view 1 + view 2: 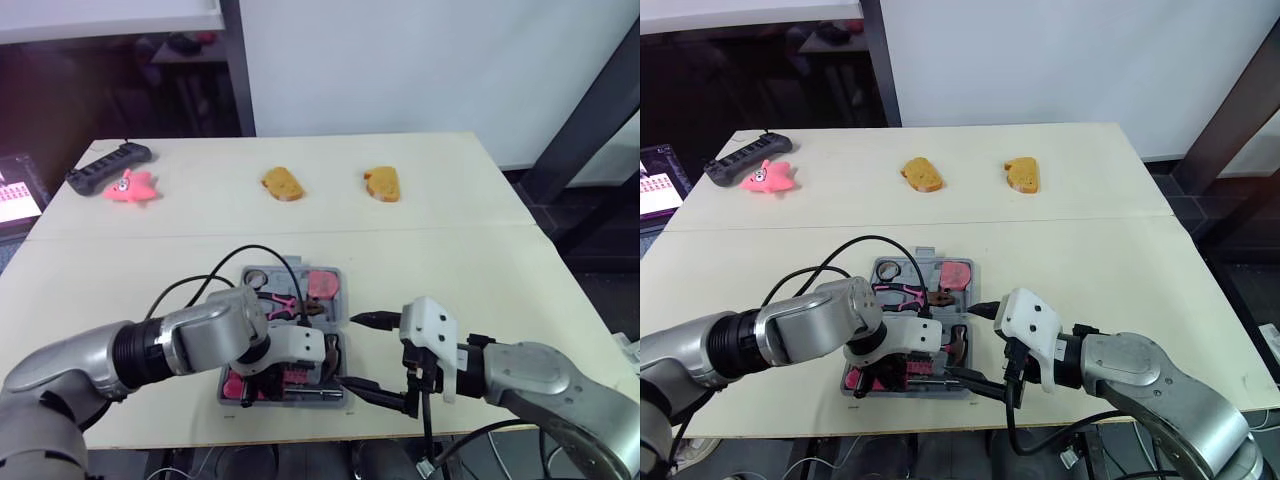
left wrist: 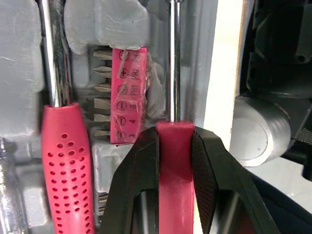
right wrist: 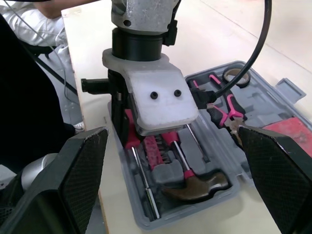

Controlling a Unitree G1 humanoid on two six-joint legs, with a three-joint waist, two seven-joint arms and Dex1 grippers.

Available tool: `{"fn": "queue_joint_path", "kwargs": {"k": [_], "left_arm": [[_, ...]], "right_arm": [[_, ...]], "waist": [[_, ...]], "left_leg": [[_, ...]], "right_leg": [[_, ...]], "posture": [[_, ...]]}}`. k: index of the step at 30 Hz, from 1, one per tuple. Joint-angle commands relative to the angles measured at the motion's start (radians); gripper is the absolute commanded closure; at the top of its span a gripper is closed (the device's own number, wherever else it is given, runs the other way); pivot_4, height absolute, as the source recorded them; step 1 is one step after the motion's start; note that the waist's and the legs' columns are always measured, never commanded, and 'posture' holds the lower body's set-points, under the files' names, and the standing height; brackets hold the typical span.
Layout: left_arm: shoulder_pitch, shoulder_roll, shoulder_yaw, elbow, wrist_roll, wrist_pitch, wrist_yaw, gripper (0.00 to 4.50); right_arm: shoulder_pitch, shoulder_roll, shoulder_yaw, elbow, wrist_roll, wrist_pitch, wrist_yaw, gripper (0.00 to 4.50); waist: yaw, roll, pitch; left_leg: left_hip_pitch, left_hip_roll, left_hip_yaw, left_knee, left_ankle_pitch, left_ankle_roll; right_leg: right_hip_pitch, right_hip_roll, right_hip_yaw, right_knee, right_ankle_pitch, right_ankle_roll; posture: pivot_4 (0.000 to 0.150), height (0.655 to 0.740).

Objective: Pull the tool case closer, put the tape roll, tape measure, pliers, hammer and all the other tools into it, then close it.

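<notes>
Left gripper (image 2: pixel 175 135) pinching a red-handled screwdriver (image 2: pixel 175 168) inside the open tool case (image 1: pixel 336 274), right gripper (image 1: pixel 357 352) spread wide just beside it, hammer (image 3: pixel 195 185) and pliers (image 3: pixel 227 110) already inside, case near the table's (image 1: pixel 450 200) front edge

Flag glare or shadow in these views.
Left wrist view: glare streaks the shaft of the screwdriver in the left gripper. Right wrist view: the tool case darkens beneath that gripper. Left eye view: table evenly lit, room behind dark only at left.
</notes>
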Motion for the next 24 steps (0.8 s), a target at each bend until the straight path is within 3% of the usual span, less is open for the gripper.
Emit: {"fn": "queue_joint_path", "kwargs": {"k": [1,24], "left_arm": [[0.022,-0.011,-0.007,0.027,0.015,-0.005,0.043,4.04],[0.016,0.041,0.050,-0.013,-0.001,-0.059,0.029,4.04]], "right_arm": [[0.001,-0.010,-0.023,-0.037,0.019,-0.004,-0.002,0.00],[-0.012,-0.005,-0.004,-0.013,0.006,-0.012,0.004,0.00]], "waist": [[0.001,0.000,0.000],[0.018,0.000,0.000]], "left_leg": [[0.000,0.000,0.000,0.000,0.000,0.000],[0.000,0.000,0.000,0.000,0.000,0.000]], "right_leg": [[0.000,0.000,0.000,0.000,0.000,0.000],[0.000,0.000,0.000,0.000,0.000,0.000]], "posture": [[0.150,0.7400],[0.150,0.7400]]}}
